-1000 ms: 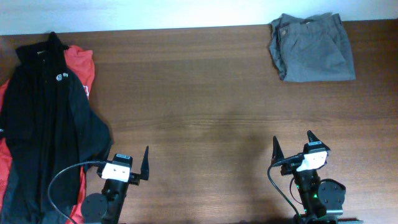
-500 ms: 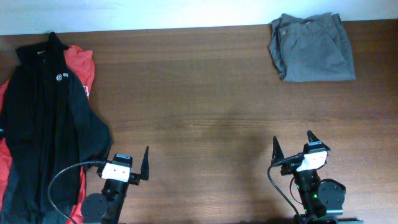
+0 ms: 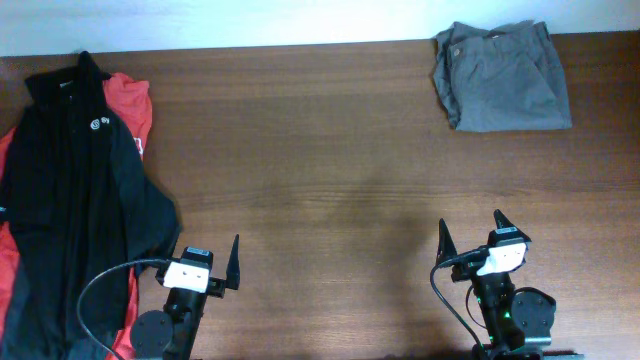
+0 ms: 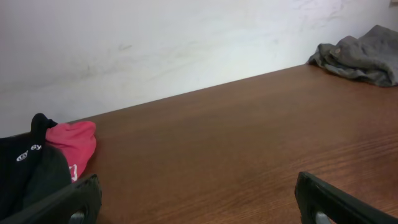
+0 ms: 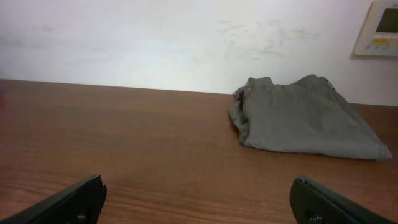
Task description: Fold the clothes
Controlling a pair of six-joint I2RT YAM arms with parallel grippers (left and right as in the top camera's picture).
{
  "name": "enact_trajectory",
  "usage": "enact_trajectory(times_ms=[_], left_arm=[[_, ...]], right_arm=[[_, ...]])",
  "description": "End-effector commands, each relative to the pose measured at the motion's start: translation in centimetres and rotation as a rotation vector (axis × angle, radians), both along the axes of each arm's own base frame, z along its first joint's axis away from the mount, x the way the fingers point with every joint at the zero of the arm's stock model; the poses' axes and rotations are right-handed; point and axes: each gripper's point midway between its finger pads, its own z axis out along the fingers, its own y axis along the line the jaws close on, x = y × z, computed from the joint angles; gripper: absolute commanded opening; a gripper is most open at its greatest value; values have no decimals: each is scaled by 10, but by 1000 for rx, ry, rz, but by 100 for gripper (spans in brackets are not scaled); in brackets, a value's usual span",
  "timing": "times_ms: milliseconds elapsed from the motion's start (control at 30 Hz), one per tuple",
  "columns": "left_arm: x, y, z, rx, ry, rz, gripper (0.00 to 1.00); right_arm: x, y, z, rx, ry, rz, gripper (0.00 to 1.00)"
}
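Clothes number three: black jacket (image 3: 60, 190), red shirt (image 3: 130, 105), grey trousers (image 3: 505, 80); left claw (image 3: 208, 250) and right claw (image 3: 470, 225) wide.

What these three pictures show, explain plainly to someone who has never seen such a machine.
This is a robot with two arms at a wooden table, meant to fold clothes. One picture looks straight down from a fixed camera above. The other two come from small cameras on each wrist, looking low across the table. The dark shapes in their bottom corners are that arm's own two fingers. The left tool and right tool are both open and hold nothing. On the table, a black jacket lies over a red garment at the robot's left, and grey trousers lie at the far right.
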Motion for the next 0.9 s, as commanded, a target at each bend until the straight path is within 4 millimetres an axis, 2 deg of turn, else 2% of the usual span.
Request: enact_trajectory(times_ms=[0, 700, 867], left_arm=[[0, 1, -2, 9, -3, -1, 99], [0, 1, -1, 9, -4, 0, 99], [0, 0, -1, 8, -4, -4, 99]], right_arm=[[0, 4, -2, 8, 3, 17, 99], [0, 4, -1, 8, 0, 17, 99], [-2, 13, -1, 11, -1, 71, 99]])
